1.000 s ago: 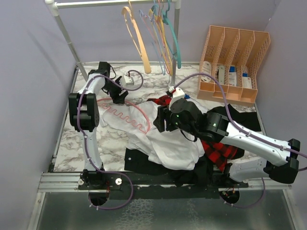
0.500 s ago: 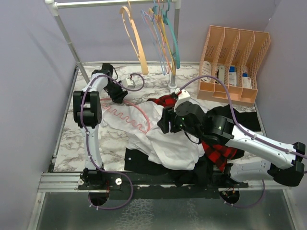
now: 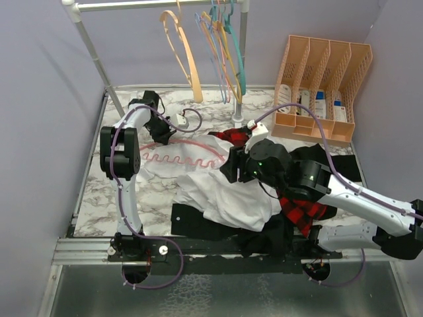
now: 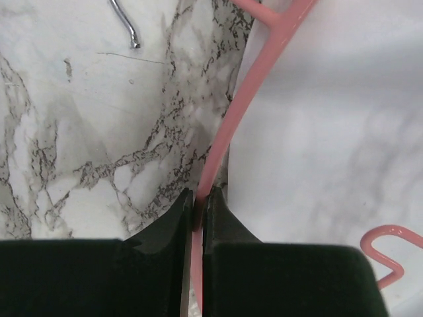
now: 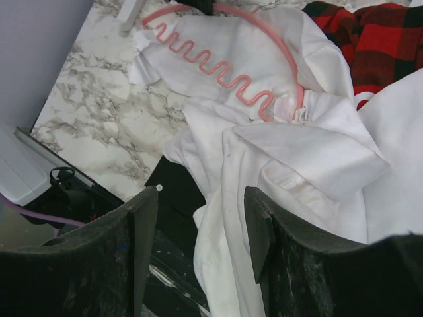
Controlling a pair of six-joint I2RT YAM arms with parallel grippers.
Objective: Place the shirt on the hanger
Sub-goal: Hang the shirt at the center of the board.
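The pink hanger (image 3: 188, 142) lies flat on the marble table, its wavy bar (image 5: 218, 69) resting on the white shirt (image 3: 228, 195). My left gripper (image 3: 160, 134) is shut on the hanger's curved arm (image 4: 228, 129) just below its neck. The small metal hook (image 4: 125, 26) lies on bare marble beyond it. The shirt (image 5: 317, 152) is crumpled across the table's middle, with one flap under the hanger. My right gripper (image 5: 201, 198) hovers open above the shirt's near folds with nothing between its fingers, to the right of the hanger in the top view (image 3: 231, 165).
A red-and-black plaid shirt (image 3: 304, 208) and a black garment (image 3: 198, 224) lie under and beside the white shirt. At the back, a rail holds a peach-orange hanger (image 3: 182, 46) and a teal hanger (image 3: 239, 59). An orange file organizer (image 3: 324, 86) stands back right.
My left gripper has closed onto the hanger's arm. The hanger has swung so that its right end lies farther back. The right arm has drifted slightly right.
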